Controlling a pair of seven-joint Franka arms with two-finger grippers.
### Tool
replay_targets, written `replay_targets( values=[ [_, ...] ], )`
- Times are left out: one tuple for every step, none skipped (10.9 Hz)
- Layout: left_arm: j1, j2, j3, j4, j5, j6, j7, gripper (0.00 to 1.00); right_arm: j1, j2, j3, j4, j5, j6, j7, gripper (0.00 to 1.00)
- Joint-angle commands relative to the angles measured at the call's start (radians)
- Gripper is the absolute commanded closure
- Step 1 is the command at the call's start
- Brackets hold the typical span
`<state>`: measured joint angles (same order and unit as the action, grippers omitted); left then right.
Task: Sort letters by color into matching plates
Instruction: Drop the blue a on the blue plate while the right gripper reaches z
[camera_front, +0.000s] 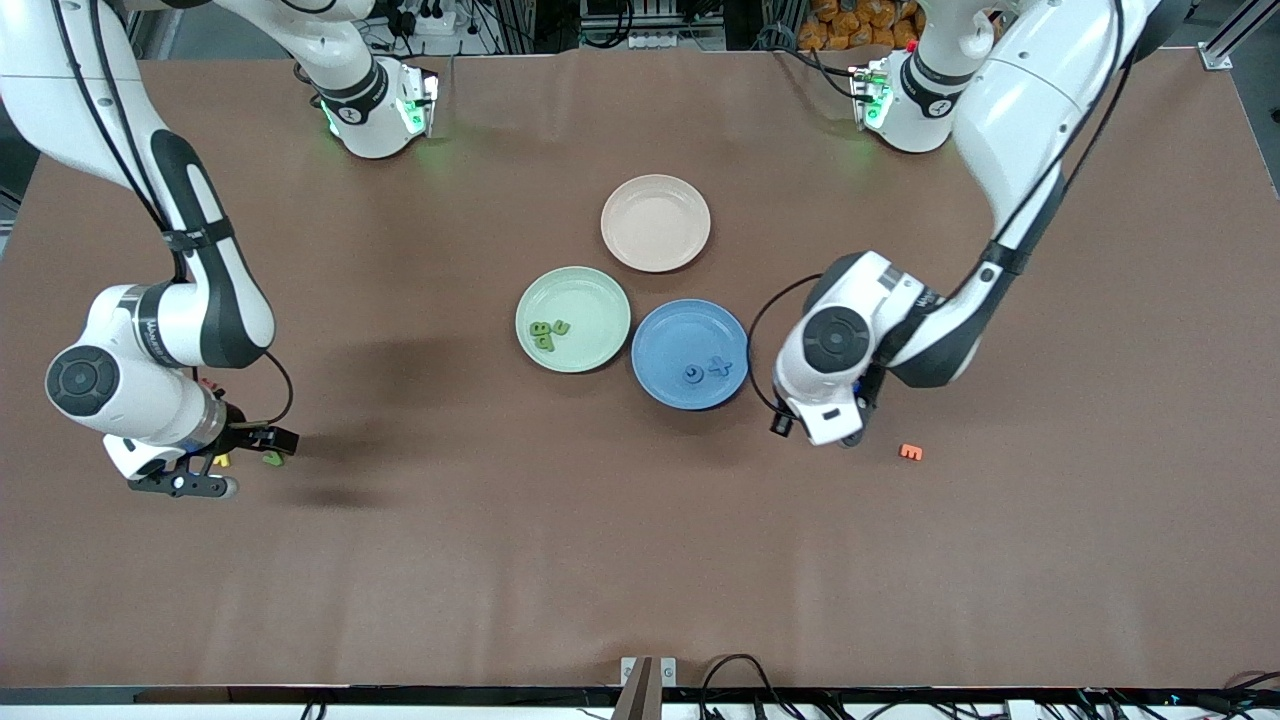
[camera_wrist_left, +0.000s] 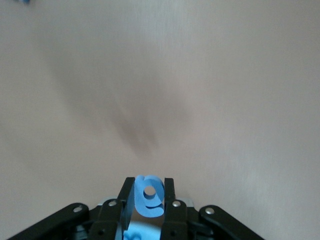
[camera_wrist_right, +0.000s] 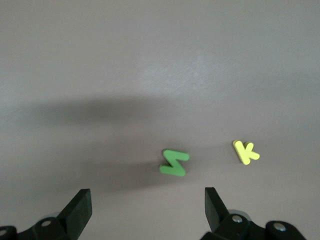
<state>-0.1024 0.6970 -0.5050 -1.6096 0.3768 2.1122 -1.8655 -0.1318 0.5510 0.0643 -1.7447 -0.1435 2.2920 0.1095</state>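
Three plates sit mid-desk in the front view: a beige-pink plate (camera_front: 656, 222) at twelve o'clock of the group, a mint green plate (camera_front: 573, 319) at about eight o'clock from it, and a blue plate (camera_front: 690, 353) touching the green one's rim, nearer the camera and toward the left arm's end. Three dark green letters (camera_front: 549, 333) lie clustered in the green plate; two blue letters (camera_front: 706, 370) lie in the blue plate. At roughly four o'clock from the blue plate the left gripper (camera_front: 848, 432) hangs low over bare desk (camera_front: 640, 560), with an orange letter (camera_front: 910, 452) lying just beside it toward the left arm's end. At nine o'clock of the scene the right gripper (camera_front: 235, 462) is low over a green letter (camera_front: 272, 458) and a yellow letter (camera_front: 222, 460), with something red showing by the wrist. Left wrist view: the left gripper (camera_wrist_left: 148, 197) is clamped on a blue letter (camera_wrist_left: 150, 195), held upright between its fingers above plain desk. Right wrist view: the right gripper (camera_wrist_right: 148, 207) has its jaws spread wide and holds nothing; a green S-shaped letter (camera_wrist_right: 174, 162) lies flat on the desk between the fingertips' lines, a yellow K (camera_wrist_right: 245, 151) near it, apart.
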Motion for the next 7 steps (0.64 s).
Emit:
replay_targets(
  values=[
    [-0.086, -0.007, 0.008, -0.007, -0.012, -0.017, -0.076, 1.0, -0.061, 0.078, 0.034, 0.091, 0.001, 0.006, -0.036, 0.0],
    [-0.107, -0.004, 0.008, -0.009, -0.013, -0.017, -0.093, 1.0, -0.069, 0.096, 0.034, 0.105, 0.001, 0.013, -0.04, 0.0],
    [-0.132, -0.001, 0.008, -0.009, -0.015, -0.017, -0.101, 1.0, -0.08, 0.108, 0.04, 0.109, 0.001, 0.033, -0.04, 0.0],
    [-0.141, 0.002, 0.008, -0.007, -0.016, -0.017, -0.11, 1.0, -0.097, 0.122, 0.046, 0.109, 0.001, 0.056, -0.04, 0.0],
    [-0.149, 0.004, 0.008, -0.006, -0.016, -0.017, -0.115, 1.0, -0.098, 0.128, 0.049, 0.109, 0.001, 0.07, -0.04, 0.0],
    [-0.149, 0.004, 0.008, -0.006, -0.016, -0.015, -0.115, 1.0, -0.1, 0.139, 0.052, 0.108, 0.001, 0.081, -0.04, 0.0],
    [-0.161, 0.003, 0.008, -0.004, -0.042, -0.017, -0.119, 1.0, -0.106, 0.148, 0.052, 0.105, 0.002, 0.092, -0.04, 0.0]
  ],
)
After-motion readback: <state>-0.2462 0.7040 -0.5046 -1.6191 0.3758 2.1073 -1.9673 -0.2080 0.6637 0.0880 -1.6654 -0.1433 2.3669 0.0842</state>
